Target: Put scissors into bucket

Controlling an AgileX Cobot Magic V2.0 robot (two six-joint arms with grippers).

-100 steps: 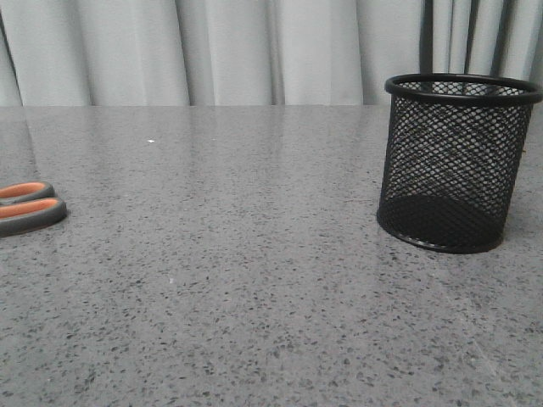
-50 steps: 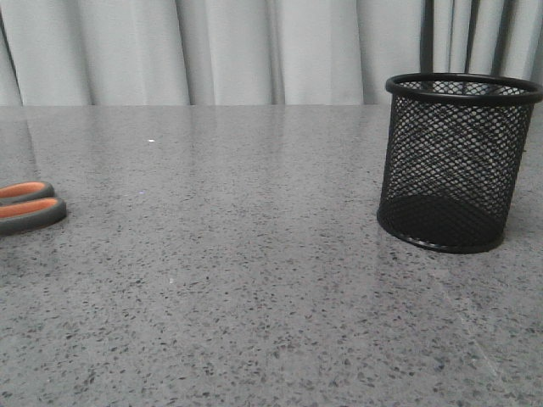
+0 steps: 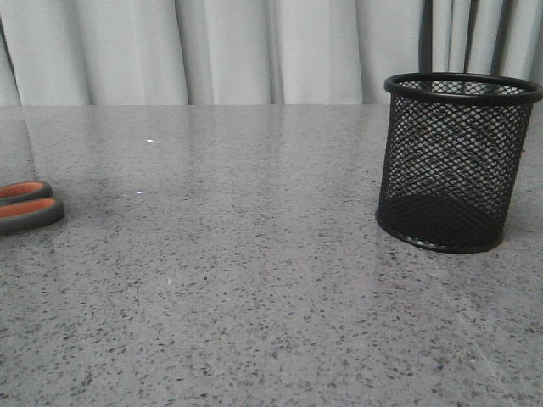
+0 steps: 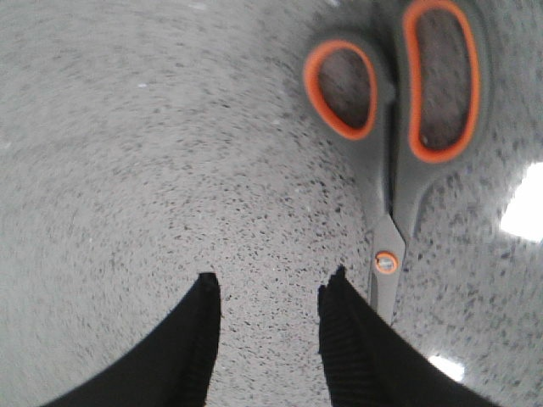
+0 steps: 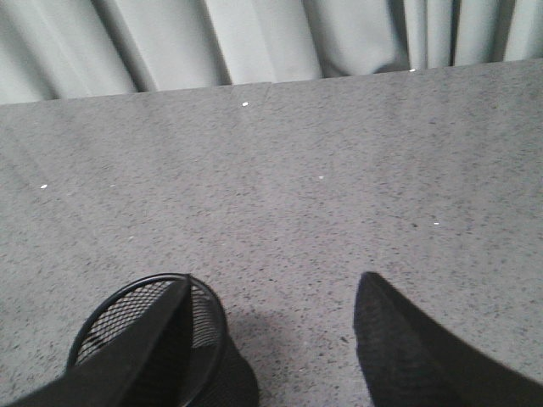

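The scissors (image 4: 399, 161) lie flat on the grey speckled table, with dark grey handle loops lined in orange and an orange pivot spot. Only the handle loops (image 3: 25, 208) show at the left edge of the front view. My left gripper (image 4: 270, 284) is open and empty above the table, with one fingertip (image 4: 339, 292) close beside the pivot; the blades are hidden behind that finger. The black wire-mesh bucket (image 3: 454, 161) stands upright at the right. My right gripper (image 5: 271, 292) is open and empty above it, one finger over the bucket's rim (image 5: 212, 318).
Grey curtains (image 3: 254, 51) hang behind the table's far edge. The speckled tabletop (image 3: 237, 280) stretches between scissors and bucket. Neither arm shows in the front view.
The front view has shifted very slightly; the scissors' handles and the bucket sit almost where they were. No object has been moved.
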